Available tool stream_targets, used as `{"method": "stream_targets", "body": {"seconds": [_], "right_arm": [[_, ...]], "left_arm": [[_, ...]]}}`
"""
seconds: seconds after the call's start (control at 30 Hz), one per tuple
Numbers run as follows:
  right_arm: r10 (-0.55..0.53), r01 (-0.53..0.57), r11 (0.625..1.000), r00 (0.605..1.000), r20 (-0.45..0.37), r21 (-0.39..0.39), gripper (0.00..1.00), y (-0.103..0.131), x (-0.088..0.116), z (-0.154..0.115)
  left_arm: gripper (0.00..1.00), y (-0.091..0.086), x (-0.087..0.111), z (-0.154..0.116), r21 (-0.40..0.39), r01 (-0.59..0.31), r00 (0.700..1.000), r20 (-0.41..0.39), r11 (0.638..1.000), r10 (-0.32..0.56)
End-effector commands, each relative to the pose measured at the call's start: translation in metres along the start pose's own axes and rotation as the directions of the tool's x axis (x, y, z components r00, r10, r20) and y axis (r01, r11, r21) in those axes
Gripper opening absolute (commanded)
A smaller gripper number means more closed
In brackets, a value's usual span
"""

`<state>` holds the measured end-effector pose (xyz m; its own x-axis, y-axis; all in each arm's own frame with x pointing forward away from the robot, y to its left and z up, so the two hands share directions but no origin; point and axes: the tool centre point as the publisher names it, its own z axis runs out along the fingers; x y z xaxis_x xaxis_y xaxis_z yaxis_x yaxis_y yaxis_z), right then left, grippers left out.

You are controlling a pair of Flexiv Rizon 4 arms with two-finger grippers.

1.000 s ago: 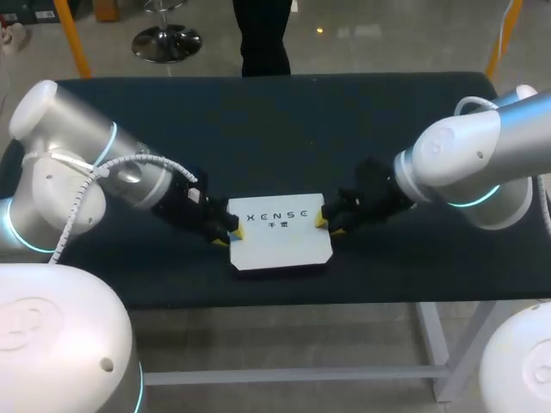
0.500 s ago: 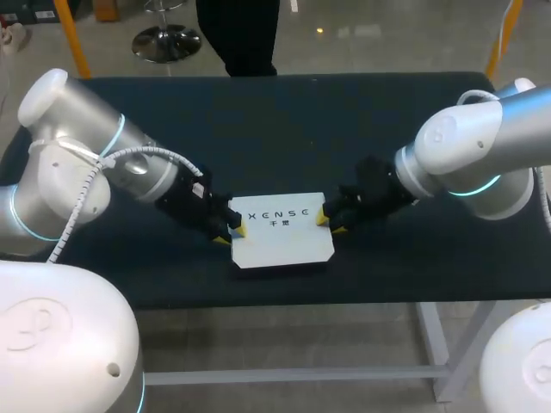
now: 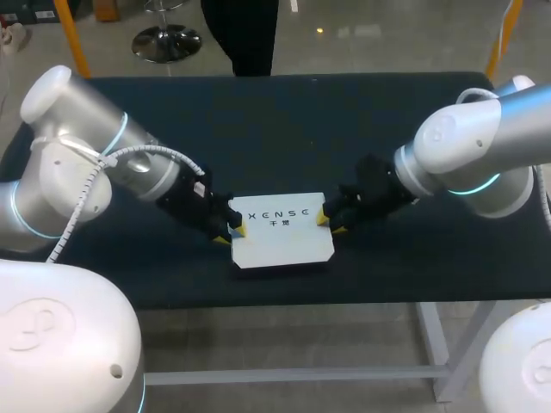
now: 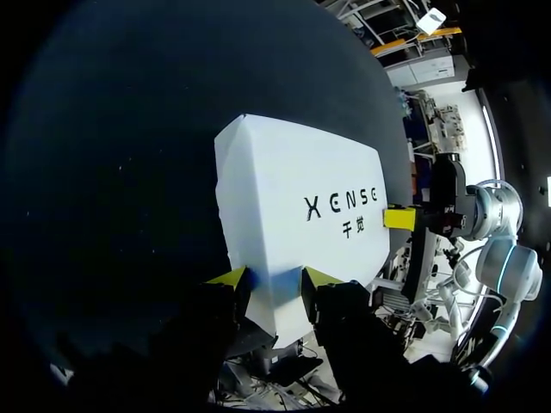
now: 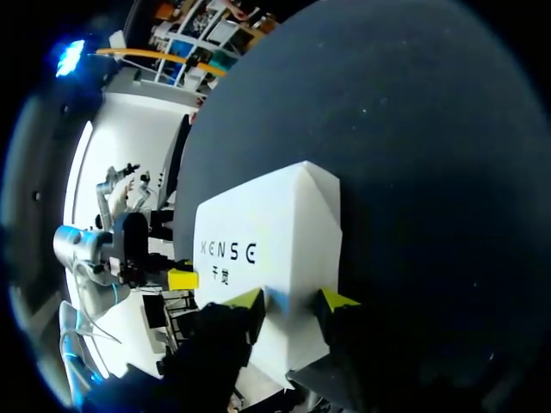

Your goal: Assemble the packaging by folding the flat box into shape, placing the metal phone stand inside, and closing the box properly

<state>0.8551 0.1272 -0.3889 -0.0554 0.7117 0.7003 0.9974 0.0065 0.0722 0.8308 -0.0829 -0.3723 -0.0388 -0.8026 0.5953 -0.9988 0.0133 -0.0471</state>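
Observation:
A white closed box [image 3: 281, 231] with dark print on its lid is near the table's front middle. My left gripper [image 3: 234, 228] holds its left end and my right gripper [image 3: 323, 217] holds its right end. In the left wrist view the box [image 4: 293, 215] runs ahead of the gripper [image 4: 274, 277], its near end pinched between the yellow tips; my other arm's yellow tip [image 4: 398, 218] shows at the far end. The right wrist view mirrors this: the box [image 5: 267, 241] sits between the fingers of the gripper [image 5: 291, 301]. No metal phone stand is visible.
The black table [image 3: 284, 129] stretches bare behind the box. Its front edge [image 3: 284, 297] runs close below the box. Both arms' thick white links hang over the table's left and right sides.
The box and both grippers have shifted slightly right and away from the front edge. My left arm's elbow has swung up and right. The grip on both ends is unchanged.

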Motion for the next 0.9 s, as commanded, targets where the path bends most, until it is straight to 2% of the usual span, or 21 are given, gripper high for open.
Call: {"method": "stream_targets", "body": {"seconds": [0.03,0.27,0.9], "right_arm": [[0.001,-0.002,1.0,1.0,0.011,0.018,0.44,0.0028,0.0045,0.0037],[-0.001,0.0,1.0,1.0,0.016,0.019,0.44,0.0026,0.0048,0.0048],[-0.001,0.0,1.0,1.0,0.016,0.019,0.41,0.0026,0.0048,0.0048]], "left_arm": [[0.42,-0.001,0.007,0.002,-0.002,0.004,1.0,0.018,1.0,-0.004],[0.46,0.0004,0.0075,0.0017,0.018,0.003,0.999,0.044,1.0,-0.004],[0.44,0.0004,0.0075,0.0017,0.018,0.003,0.999,0.044,1.0,-0.004]]}}
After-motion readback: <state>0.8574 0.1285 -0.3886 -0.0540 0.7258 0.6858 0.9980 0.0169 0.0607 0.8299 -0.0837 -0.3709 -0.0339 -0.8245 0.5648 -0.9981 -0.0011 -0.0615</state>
